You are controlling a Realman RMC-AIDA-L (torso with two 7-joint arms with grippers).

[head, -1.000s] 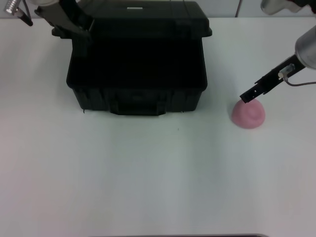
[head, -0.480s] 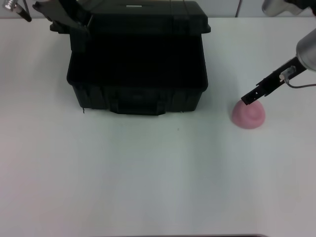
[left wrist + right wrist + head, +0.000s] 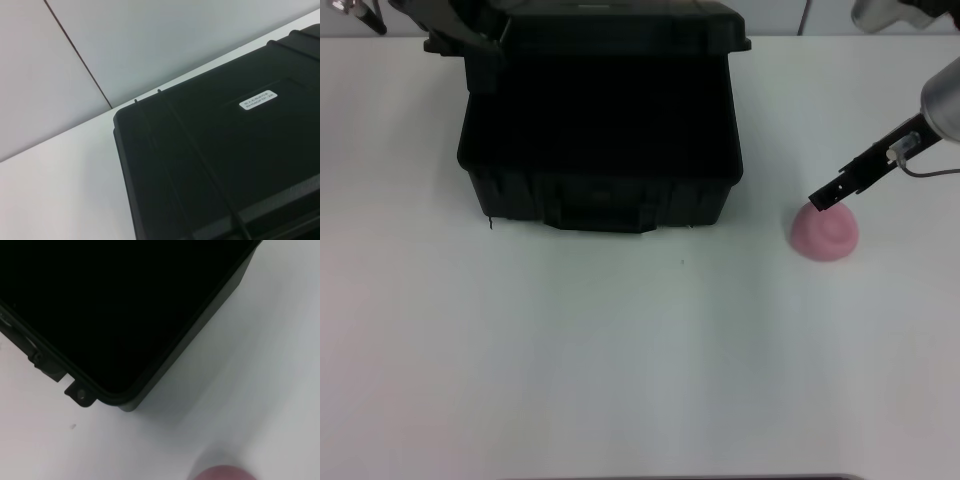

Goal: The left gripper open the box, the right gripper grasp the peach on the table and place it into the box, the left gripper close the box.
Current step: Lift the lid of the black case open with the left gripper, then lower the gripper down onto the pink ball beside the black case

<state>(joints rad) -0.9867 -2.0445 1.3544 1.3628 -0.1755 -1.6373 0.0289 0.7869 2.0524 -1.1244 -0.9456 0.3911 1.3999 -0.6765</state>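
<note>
Lid up, my right gripper (image 3: pixel 823 196) poised at the peach (image 3: pixel 825 232)

Its fingers' state I cannot tell; descending off-centre could roll the peach away from the box (image 3: pixel 600 150).

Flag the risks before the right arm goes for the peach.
The right gripper sits at the peach's upper left edge, off its dome centre, so a descent may nudge it across the table instead of straddling it. The left gripper is at the lid corner of the open box; if it slips, the lid could drop.
</note>
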